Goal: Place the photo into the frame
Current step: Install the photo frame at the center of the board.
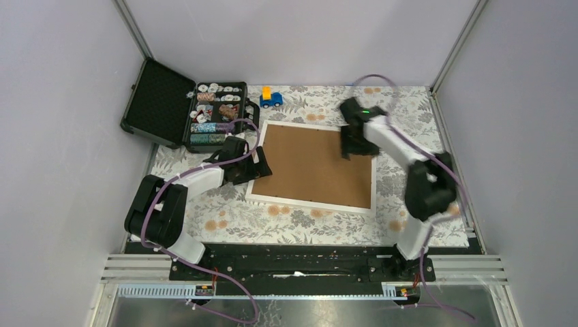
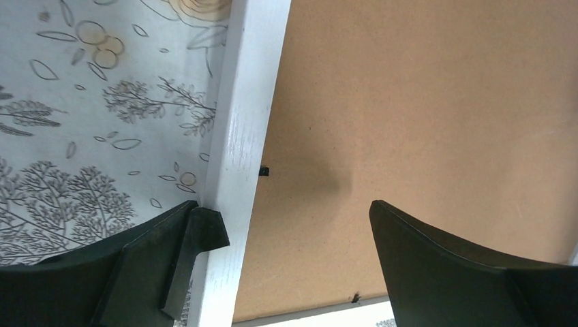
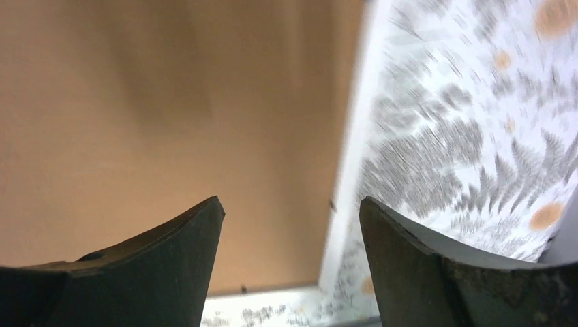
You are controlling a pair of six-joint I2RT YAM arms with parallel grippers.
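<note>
- Grey walls enclose a table spread with a floral tablecloth (image 1: 307, 102). An open black case (image 1: 204, 116) of small parts and a toy car (image 1: 270, 99) sit at the far side.
- The frame (image 1: 307, 204) lies flat mid-table, face down, with its brown back (image 1: 313, 163) up and the white moulding (image 2: 238, 136) showing all round.
- The photo shows in no view. It may lie beneath the brown back, but I cannot tell.
- The left gripper (image 2: 293, 218) hangs low at the frame's left edge with its fingers spread wide. One finger is over the cloth just outside the moulding and the other over the brown back; it holds nothing.
- The right gripper (image 3: 290, 204) hovers over the far right part of the back, near the right moulding. Its fingers are also wide apart and empty. This view is blurred, so its height above the board is uncertain.
- Handling, as a judgement:
  - The frame looks light but broad and stiff, so it would twist awkwardly if lifted from one corner.
  - The thin moulding is the natural place to pinch, one arm on each side.
  - The back looks like smooth fibreboard with little to grip except at its edges.
</note>
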